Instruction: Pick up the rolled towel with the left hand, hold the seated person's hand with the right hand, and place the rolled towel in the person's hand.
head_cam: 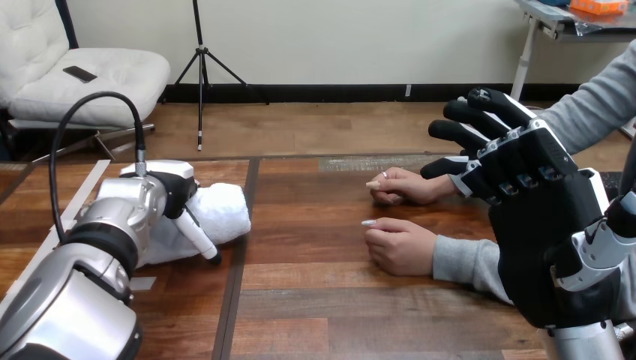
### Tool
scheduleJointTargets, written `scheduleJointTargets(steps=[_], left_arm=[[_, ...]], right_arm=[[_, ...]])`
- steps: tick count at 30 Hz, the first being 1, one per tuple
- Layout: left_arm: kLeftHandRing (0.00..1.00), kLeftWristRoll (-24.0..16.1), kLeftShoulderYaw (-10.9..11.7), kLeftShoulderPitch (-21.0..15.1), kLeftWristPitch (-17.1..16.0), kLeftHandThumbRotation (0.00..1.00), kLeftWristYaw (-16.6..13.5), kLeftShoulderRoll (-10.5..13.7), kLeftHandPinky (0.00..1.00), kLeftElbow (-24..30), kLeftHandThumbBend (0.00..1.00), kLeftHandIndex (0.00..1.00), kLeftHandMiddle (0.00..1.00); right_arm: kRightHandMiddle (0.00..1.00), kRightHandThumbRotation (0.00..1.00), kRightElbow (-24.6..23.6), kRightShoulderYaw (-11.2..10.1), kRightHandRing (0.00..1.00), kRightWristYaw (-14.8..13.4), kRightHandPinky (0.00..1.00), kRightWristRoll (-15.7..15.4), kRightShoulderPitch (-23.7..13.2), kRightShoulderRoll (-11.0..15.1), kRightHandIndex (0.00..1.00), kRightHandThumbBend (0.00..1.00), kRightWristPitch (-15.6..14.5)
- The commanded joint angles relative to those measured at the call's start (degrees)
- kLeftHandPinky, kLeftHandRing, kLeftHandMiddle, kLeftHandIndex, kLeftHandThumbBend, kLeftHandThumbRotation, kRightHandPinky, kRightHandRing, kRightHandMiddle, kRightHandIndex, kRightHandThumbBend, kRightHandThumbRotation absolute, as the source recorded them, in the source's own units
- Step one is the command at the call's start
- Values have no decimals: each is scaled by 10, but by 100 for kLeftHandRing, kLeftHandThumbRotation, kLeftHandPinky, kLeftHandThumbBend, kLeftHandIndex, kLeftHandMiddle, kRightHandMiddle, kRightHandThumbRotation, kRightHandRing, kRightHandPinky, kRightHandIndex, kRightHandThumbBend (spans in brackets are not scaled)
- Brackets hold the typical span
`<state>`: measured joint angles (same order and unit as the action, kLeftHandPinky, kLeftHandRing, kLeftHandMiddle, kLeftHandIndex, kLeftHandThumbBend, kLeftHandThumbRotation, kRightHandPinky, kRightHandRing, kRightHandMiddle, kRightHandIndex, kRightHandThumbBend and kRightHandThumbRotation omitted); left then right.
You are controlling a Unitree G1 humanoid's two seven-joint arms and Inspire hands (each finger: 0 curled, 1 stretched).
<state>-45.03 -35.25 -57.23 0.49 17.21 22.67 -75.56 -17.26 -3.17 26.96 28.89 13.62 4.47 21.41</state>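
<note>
The white rolled towel [223, 210] lies on the table at the left. My left hand [171, 192] sits over its near end, the thumb [198, 235] pressed down along the towel's front side, the hand opening. Two hands of the person rest on the table at the right: the farther hand [406, 186] and the nearer hand [401, 244], both loosely curled, palms down. My right hand [534, 196] hovers raised at the right with its fingers [469, 133] straight, spread and pointing left. Its lowest fingertip is beside the wrist of the person's farther hand, not curled round it.
The wooden table [315, 300] has bare room in the middle, between the towel and the person's hands. The person's grey sleeves [465, 259] come in from the right edge, partly behind my right hand. A pale strip [75, 206] runs along the table's left side.
</note>
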Motion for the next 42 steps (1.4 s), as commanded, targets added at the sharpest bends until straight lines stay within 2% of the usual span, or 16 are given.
scheduleJointTargets(steps=[1, 10, 20, 23, 29, 33, 37, 42], left_arm=[[95, 6, 2, -12, 3, 46, 3, -15, 86, -4, 100, 98, 98], [94, 0, -4, -12, 1, 46, -1, -15, 83, -3, 100, 97, 96], [87, -11, -13, -11, -4, 45, -11, -13, 73, -2, 100, 92, 90], [84, -15, -16, -11, -7, 43, -15, -13, 66, -1, 100, 89, 87], [76, -28, -28, -10, -10, 36, -32, -12, 55, -1, 99, 82, 80], [70, -39, -36, -9, -8, 29, -46, -12, 48, -2, 93, 76, 73], [69, -41, -37, -9, -2, 22, -56, -14, 46, -3, 89, 73, 74], [62, -33, -29, -6, -4, 14, -78, -15, 43, -1, 85, 71, 69]], right_arm=[[77, 100, -24, -4, 75, -3, 57, 4, -14, 4, 76, 95, -3], [78, 100, -23, -4, 76, -2, 57, 3, -16, 4, 77, 95, -2], [78, 100, -22, -4, 76, -4, 57, -1, -17, 4, 77, 94, 0], [77, 100, -23, -4, 76, -5, 57, -2, -17, 4, 77, 95, -1], [77, 100, -23, -3, 75, -7, 57, -1, -17, 4, 76, 95, -1], [77, 100, -25, -2, 75, -7, 57, 1, -16, 4, 76, 95, -1], [77, 100, -24, -2, 75, -7, 57, 0, -16, 4, 76, 95, 0], [77, 100, -24, -2, 75, -5, 57, 3, -17, 5, 76, 95, -1]])
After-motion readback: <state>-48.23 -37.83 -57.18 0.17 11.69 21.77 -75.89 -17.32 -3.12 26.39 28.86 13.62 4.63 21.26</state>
